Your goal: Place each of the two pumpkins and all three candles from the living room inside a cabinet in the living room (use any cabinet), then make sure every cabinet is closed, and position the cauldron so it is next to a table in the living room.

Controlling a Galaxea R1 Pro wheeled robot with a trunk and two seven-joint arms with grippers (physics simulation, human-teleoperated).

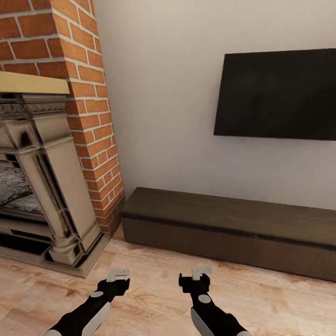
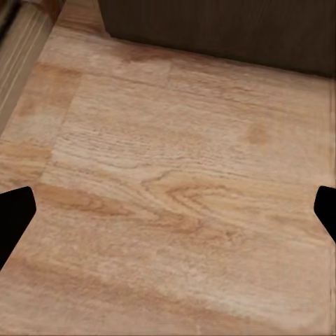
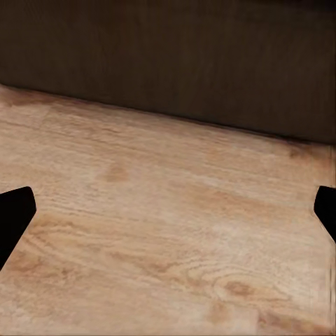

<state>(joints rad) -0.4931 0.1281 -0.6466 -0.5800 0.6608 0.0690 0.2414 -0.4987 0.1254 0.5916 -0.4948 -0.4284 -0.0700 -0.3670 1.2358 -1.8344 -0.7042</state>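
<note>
We face the closed cabinet (image 1: 224, 224), both hands empty.

We see the long, low, dark brown cabinet standing against the pale wall, beneath a black wall-mounted screen (image 1: 277, 93), its fronts shut. To its left rises a brick chimney column (image 1: 88, 116) with a stone fireplace surround (image 1: 46, 186) beside it. Our left gripper (image 1: 117, 275) and right gripper (image 1: 198, 275) hang low over the wooden floor (image 1: 154, 289), a little short of the cabinet and apart from it. In both wrist views the dark fingers (image 2: 14, 210) sit at opposite edges, spread wide and released, grasping nothing, with bare floor between them and the cabinet front beyond.
</note>
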